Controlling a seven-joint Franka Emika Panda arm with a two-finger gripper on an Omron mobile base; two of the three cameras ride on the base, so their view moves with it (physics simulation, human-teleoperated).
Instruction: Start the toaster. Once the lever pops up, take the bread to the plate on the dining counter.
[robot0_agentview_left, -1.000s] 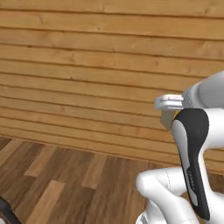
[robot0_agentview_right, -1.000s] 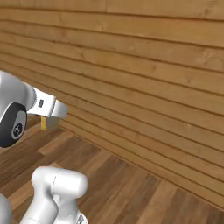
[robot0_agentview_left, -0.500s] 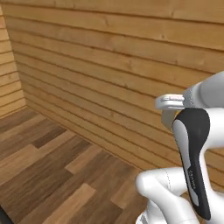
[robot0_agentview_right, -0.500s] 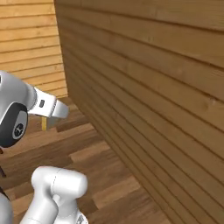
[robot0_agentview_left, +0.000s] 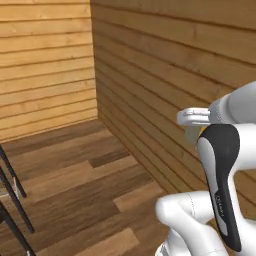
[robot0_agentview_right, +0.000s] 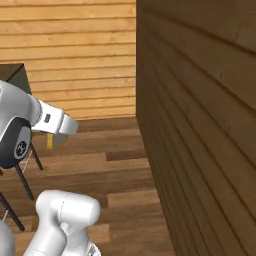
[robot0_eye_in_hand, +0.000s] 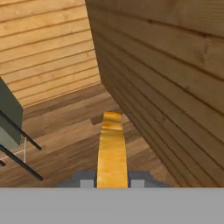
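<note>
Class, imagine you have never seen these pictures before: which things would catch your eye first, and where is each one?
First comes the golden slice of bread, standing edge-on between the claw's tips at the bottom of the hand view. Next, the wooden plank walls that meet in a corner above the wood floor. Then the thin black legs slanting at the left edge of the left base view.

Dark stool legs (robot0_agentview_left: 15, 197) stand on the wood plank floor (robot0_agentview_left: 85, 185).
</note>
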